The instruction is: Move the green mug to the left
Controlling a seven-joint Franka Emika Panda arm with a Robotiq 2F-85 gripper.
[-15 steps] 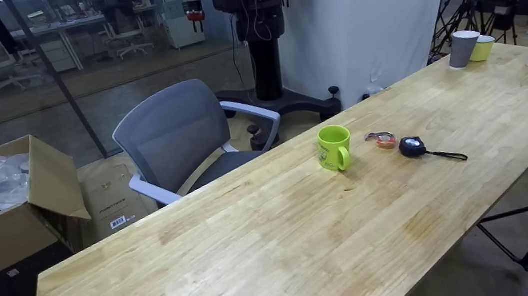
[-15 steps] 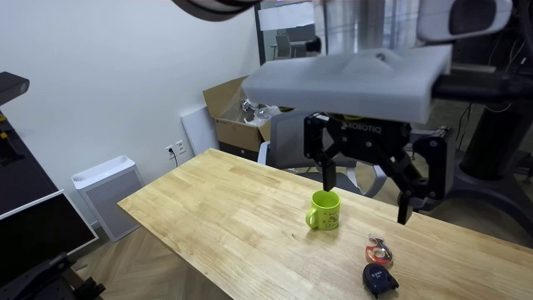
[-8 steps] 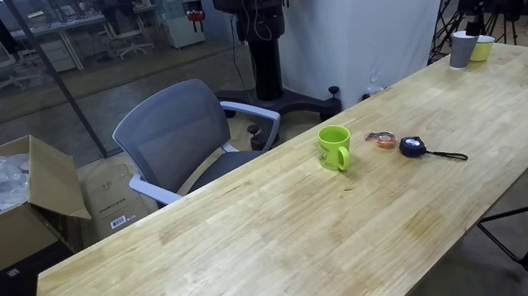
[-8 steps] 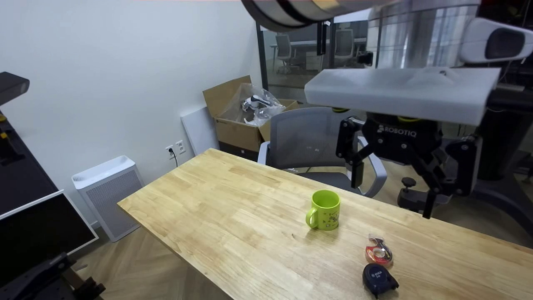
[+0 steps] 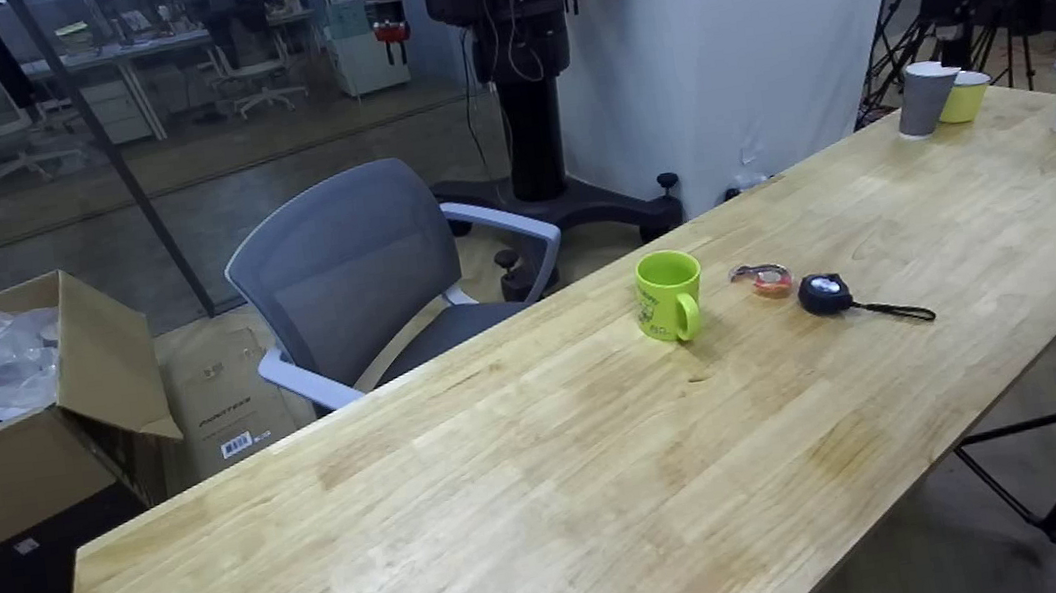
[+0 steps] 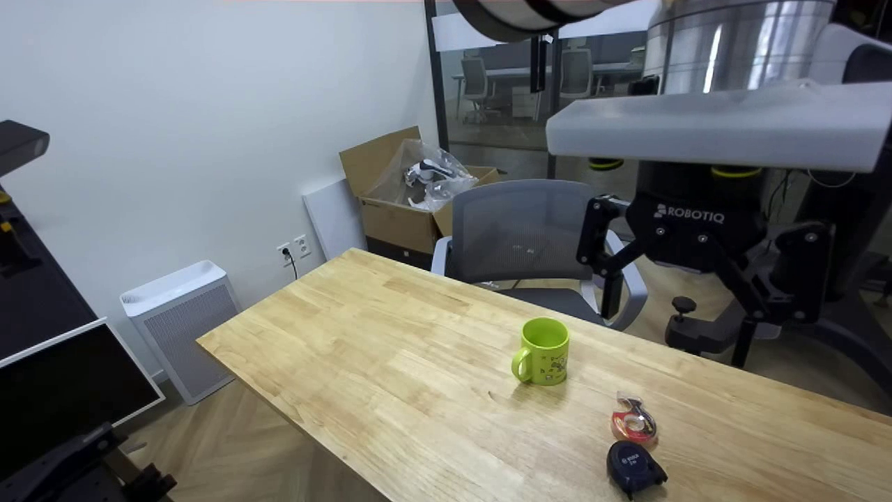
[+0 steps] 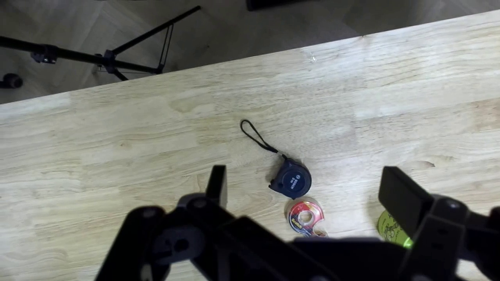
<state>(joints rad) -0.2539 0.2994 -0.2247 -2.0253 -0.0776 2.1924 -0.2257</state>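
One lime-green mug upright on the desk, Scotch tape dispenser near it, Bosch tape measure farther off, Robotiq tool apart from it, jaws spread wide

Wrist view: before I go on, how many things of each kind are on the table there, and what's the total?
Mug: 1 (partly hidden)
Tape measure: 1
Tape dispenser: 1
Total: 3

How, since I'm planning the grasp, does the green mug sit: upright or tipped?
Upright: the green mug has its open rim uppermost in both exterior views.
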